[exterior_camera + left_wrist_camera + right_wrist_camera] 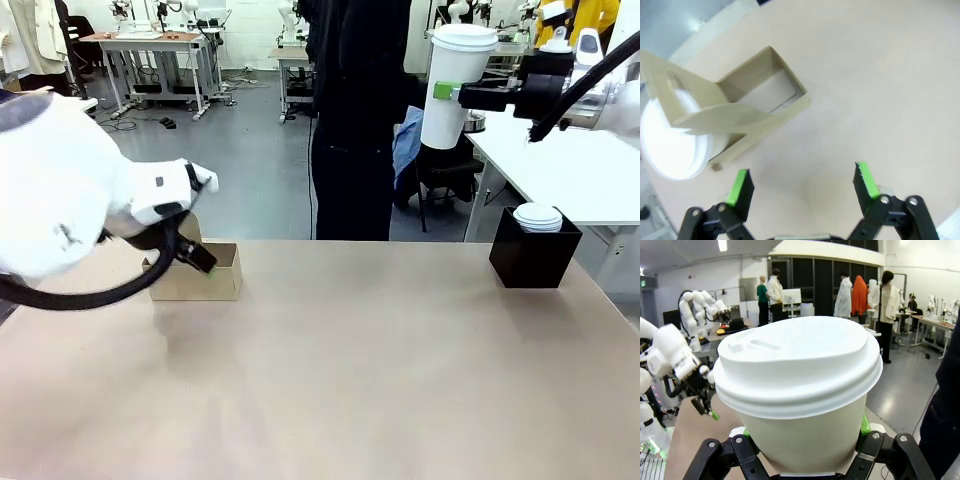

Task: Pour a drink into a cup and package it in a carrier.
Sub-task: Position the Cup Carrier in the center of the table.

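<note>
The brown cardboard carrier (212, 277) stands at the table's left, its upright handle (687, 100) between two compartments. One compartment (762, 92) is empty. A white round lid (667, 142) shows in the other. My left gripper (197, 258) hovers open just in front of the carrier, fingertips (742, 182) wide apart above bare table. High at the right, my right gripper (447, 92) is shut on a tall white paper cup (455, 85) with a white lid (795, 360), held upright above the table's far edge. The drink is out of view.
A black box (535, 258) with stacked white lids (538, 216) stands at the table's far right. A person in dark clothes (355, 120) stands behind the far edge at the middle. The tan tabletop (350, 380) lies bare between carrier and box.
</note>
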### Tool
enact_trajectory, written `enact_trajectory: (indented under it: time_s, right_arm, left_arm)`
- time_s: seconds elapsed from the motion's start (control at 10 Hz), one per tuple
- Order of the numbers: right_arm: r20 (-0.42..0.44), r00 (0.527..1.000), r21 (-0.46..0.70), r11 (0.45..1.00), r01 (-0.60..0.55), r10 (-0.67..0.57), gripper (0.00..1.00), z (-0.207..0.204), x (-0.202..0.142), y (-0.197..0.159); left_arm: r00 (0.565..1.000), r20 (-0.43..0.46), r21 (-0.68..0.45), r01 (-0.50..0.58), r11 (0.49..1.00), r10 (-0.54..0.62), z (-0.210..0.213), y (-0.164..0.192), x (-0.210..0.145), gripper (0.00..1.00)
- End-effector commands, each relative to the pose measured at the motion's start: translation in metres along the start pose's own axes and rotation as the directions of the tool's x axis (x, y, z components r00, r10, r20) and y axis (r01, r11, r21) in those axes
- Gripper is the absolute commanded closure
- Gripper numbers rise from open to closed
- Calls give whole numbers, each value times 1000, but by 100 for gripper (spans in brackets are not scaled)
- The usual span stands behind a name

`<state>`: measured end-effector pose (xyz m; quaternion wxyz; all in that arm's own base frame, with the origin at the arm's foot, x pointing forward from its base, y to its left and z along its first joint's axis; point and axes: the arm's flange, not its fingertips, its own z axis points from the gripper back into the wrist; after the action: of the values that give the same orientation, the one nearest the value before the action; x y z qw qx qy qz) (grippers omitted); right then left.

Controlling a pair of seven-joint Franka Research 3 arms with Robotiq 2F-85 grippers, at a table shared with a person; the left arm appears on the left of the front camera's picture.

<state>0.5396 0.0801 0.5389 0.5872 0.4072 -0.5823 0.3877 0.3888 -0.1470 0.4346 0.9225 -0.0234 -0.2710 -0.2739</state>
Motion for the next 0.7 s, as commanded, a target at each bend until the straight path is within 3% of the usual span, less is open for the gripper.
enact_trajectory:
  time_s: [0.0,0.3,0.6]
  right_arm:
    - [3,1000,2,1000,-14,14,19,0,4,2]
    - [3,1000,2,1000,-14,14,19,0,4,2]
    - [3,1000,2,1000,-14,14,19,0,4,2]
  left_arm:
    - [999,-6,50,-44,998,44,54,2,25,0]
    - [989,-46,50,-140,989,142,103,25,66,0]
    - [959,-120,65,-252,966,258,94,61,105,0]
